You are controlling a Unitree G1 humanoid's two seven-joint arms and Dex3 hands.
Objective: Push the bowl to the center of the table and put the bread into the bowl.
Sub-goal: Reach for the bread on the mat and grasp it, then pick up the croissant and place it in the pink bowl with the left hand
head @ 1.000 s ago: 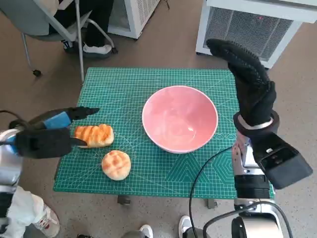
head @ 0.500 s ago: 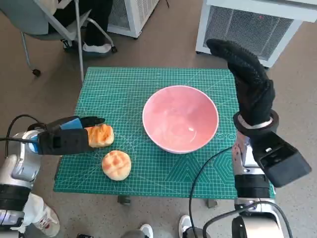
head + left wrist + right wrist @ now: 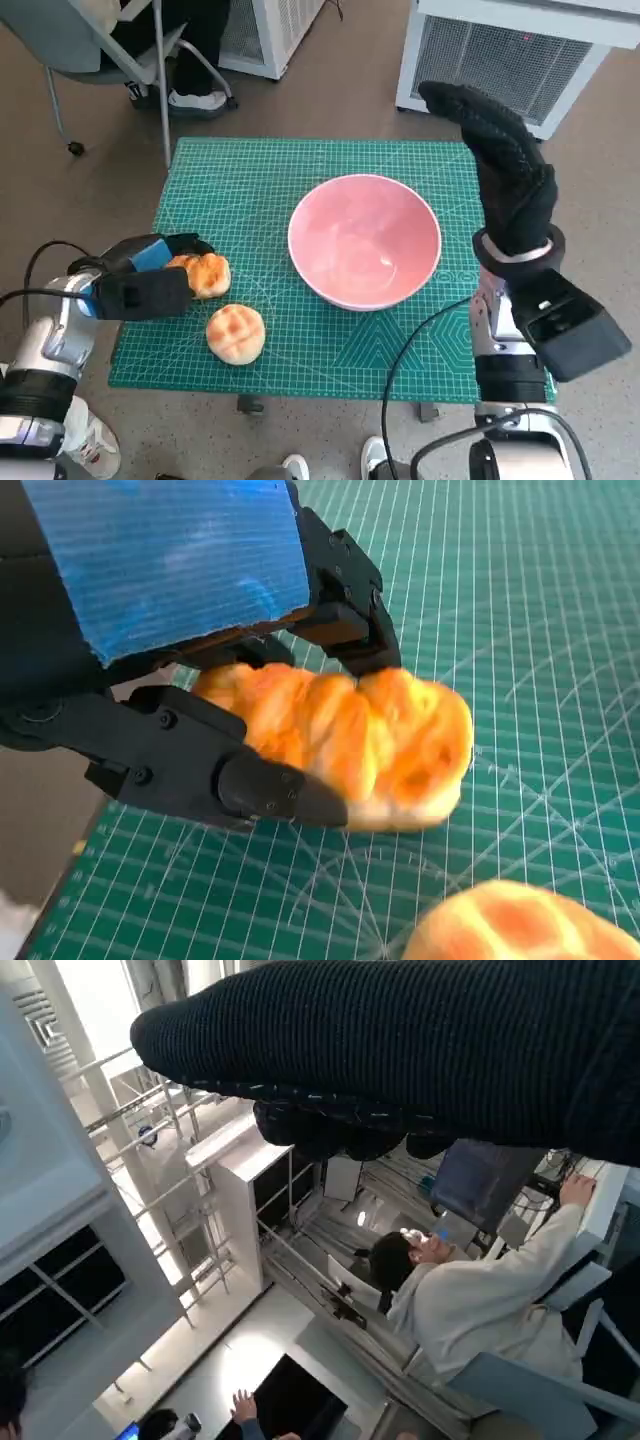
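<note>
Green mat (image 3: 300,200): left hand (image 3: 190,680) grips bread (image 3: 350,740), clearest by wrist; right hand (image 3: 500,170) raised, empty.

Taking the pink bowl (image 3: 364,240) as the mark: open green mat (image 3: 250,180) lies on its far side and to its left. Beside its near-left, a striped loaf (image 3: 204,273) sits in the left hand (image 3: 140,280) and a round bun (image 3: 235,333) lies just nearer, crowding that corner. To the bowl's right the gloved right hand (image 3: 500,160) stands raised (well above the rim).
</note>
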